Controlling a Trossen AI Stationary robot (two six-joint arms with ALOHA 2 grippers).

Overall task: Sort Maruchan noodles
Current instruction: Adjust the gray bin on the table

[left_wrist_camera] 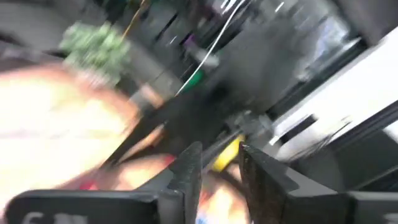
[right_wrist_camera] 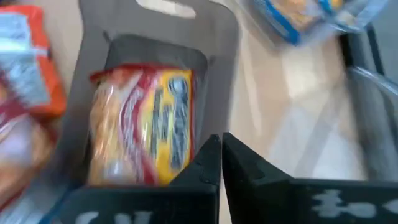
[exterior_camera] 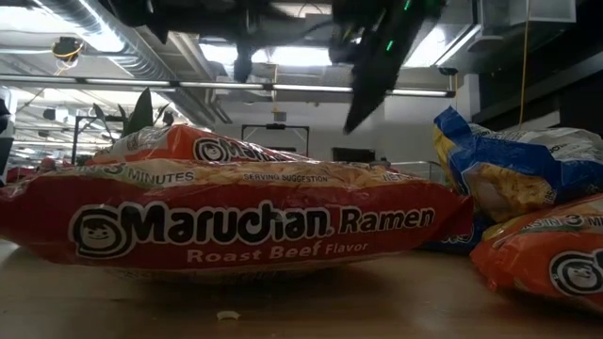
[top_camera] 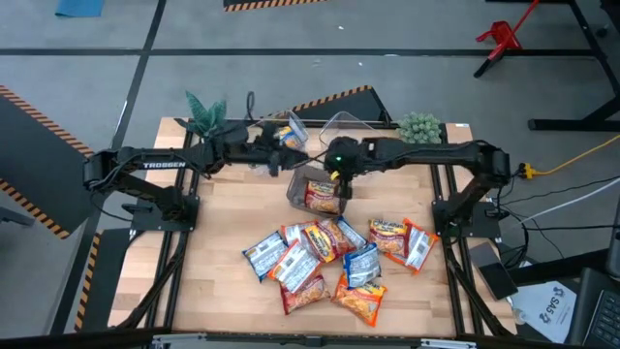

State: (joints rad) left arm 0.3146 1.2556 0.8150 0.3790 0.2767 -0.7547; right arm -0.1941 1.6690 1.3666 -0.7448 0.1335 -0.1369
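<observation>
High view, right end effector (top_camera: pixel 339 184): clenched, empty, above grey plastic bin (top_camera: pixel 302 186) holding 1 red-yellow crinkly ramen packet (top_camera: pixel 323 197)
Left end effector (top_camera: pixel 287 157): grip state unclear, far counter edge

Both arms are dark, slender and jointed, the left arm (top_camera: pixel 145 165) carrying white TROSSEN lettering along its link. A green light glows on the right arm's wrist (top_camera: pixel 340 160) just beside the grey bin (top_camera: pixel 295 189). The right gripper (right_wrist_camera: pixel 221 163) ends in two matte black, wedge-shaped fingers.
</observation>
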